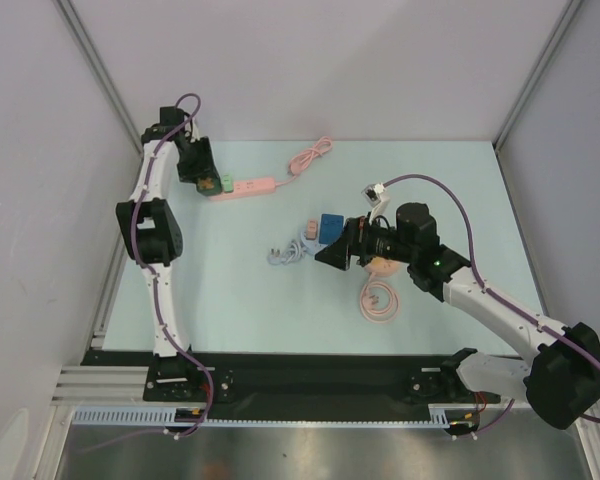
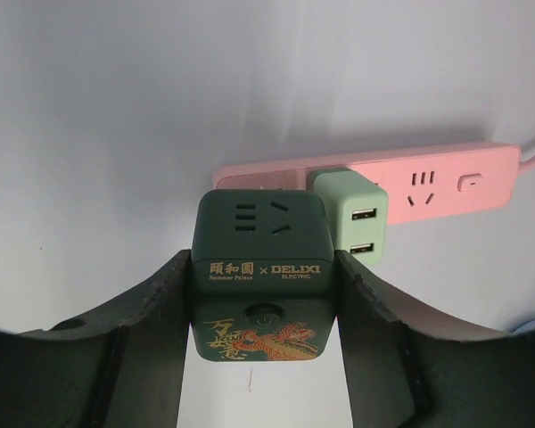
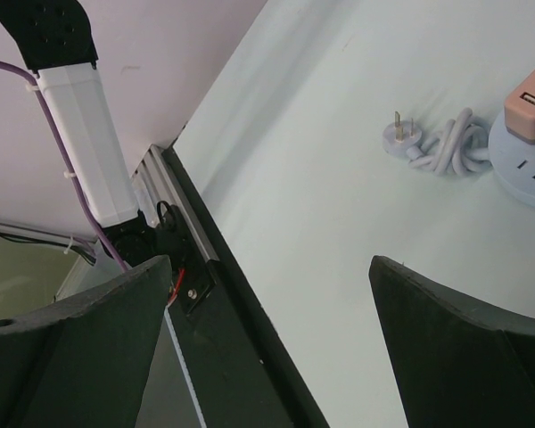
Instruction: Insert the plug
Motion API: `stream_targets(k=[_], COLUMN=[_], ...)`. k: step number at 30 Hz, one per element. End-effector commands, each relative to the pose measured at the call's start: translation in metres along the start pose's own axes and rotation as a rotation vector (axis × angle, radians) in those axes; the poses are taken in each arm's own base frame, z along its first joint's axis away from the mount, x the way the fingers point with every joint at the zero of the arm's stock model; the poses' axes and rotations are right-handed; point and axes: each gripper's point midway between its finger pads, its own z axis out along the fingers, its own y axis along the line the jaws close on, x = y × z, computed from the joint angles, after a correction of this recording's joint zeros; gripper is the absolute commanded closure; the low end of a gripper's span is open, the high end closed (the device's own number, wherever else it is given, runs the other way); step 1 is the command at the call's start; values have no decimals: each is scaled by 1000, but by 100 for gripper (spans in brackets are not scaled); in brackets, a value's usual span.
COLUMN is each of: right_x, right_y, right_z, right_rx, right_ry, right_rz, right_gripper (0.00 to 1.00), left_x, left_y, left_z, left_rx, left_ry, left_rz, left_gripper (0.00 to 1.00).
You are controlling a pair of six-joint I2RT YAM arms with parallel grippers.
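My left gripper [image 2: 263, 278] is shut on the plug, a dark green cube [image 2: 260, 259] with gold lettering, one finger pressed against each side. The cube stands at the left end of the pink power strip [image 2: 437, 183], right beside a light green USB adapter [image 2: 352, 212] seated in the strip. The cube's prongs are hidden, so I cannot tell whether they sit in a socket. From above, the left gripper [image 1: 202, 172] is at the far left by the strip [image 1: 248, 188]. My right gripper [image 1: 336, 250] hangs open over the table's middle, nothing between its fingers [image 3: 116, 312].
A white plug [image 3: 398, 132] with a coiled grey cord lies beside a round pale socket [image 3: 517, 174] carrying a pink adapter [image 1: 311, 229] and a blue one [image 1: 331, 226]. A pink coiled cable [image 1: 380, 302] lies under the right arm. The strip's pink cord [image 1: 310, 158] runs to the back.
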Motion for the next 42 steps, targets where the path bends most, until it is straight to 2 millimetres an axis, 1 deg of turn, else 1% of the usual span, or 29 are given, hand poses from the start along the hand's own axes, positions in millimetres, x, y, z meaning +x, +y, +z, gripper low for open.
stream_targets(k=[1, 5, 6, 11, 14, 16, 19, 22, 23, 25, 26, 27, 28, 29, 30, 31, 32, 33, 34, 35, 36, 37, 38, 39, 40, 41, 42], right_x=[-19, -18, -18, -17, -17, -16, -15, -14, -14, -16, -16, -17, -16, -17, -16, -14, -13, -12, -10, -9, -8, -7, -6, -5, -4, -5, -5], right_y=[13, 11, 10, 9, 10, 10, 10, 9, 9, 10, 11, 9, 7, 5, 1, -4, -7, -9, -11, -13, -14, -14, -14, -13, -12, -10, -8], right_z=[0, 2, 2, 3, 2, 2, 3, 4, 4, 4, 4, 5, 6, 6, 7, 8, 9, 9, 9, 11, 11, 11, 11, 10, 9, 7, 6], right_rx=[-24, -15, -15, -12, -12, -10, -8, -8, -9, -10, -12, -5, 1, 10, 29, 45, 55, 60, 66, 70, 74, 71, 73, 68, 66, 63, 62], right_ry=[-42, -40, -39, -40, -40, -40, -37, -35, -33, -38, -38, -41, -39, -42, -44, -39, -37, -34, -29, -22, -18, -14, -10, -5, 2, 2, 6], right_rz=[-58, -57, -56, -56, -60, -64, -62, -60, -59, -60, -65, -62, -59, -57, -54, -44, -37, -34, -29, -25, -19, -15, -11, -9, -9, -12, -12], right_gripper=[0, 0, 0, 0, 0, 0, 0, 0, 0, 0, 0, 0, 0, 0, 0, 0, 0, 0, 0, 0, 0, 0, 0, 0, 0, 0, 0], left_x=[-15, -12, -9, -5, -3, -5, -5, -16, -25, -41, -47, -58, -64, -68, -75, -77, -78, -83, -79, -75, -75, -71, -67, -63, -58, -52, -46], left_y=[-5, -11, -14, -22, -21, -20, -15, -10, -10, -8, -9, -12, -14, -19, -26, -32, -46, -51, -76, -96, -106, -112, -122, -125, -125, -129, -127], left_z=[2, 8, 11, 15, 13, 6, 0, -19, -34, -54, -65, -84, -94, -102, -118, -123, -126, -129, -129, -125, -125, -115, -110, -105, -94, -87, -80], left_rx=[10, 27, 29, 36, 29, 13, -22, -55, -62, -96, -101, -105, -105, -97, -87, -78, -53, -32, 12, 56, 77, 88, 99, 96, 82, 76, 64], left_ry=[-45, -34, -25, -14, -10, -19, -25, -68, -105, -167, -198, -246, -275, -297, -341, -360, -373, -400, -398, -388, -388, -369, -356, -342, -321, -303, -280], left_rz=[-20, -21, -15, -13, -17, -16, -12, -27, -34, -39, -49, -52, -58, -64, -61, -54, -36, -30, 3, 19, 26, 19, 27, 25, 22, 22, 17], left_gripper=[100, 100, 99, 100, 100, 100, 100, 100, 100, 100, 100, 100, 100, 99, 100, 100, 100, 100, 100, 100, 100, 100, 100, 100, 100, 100, 100])
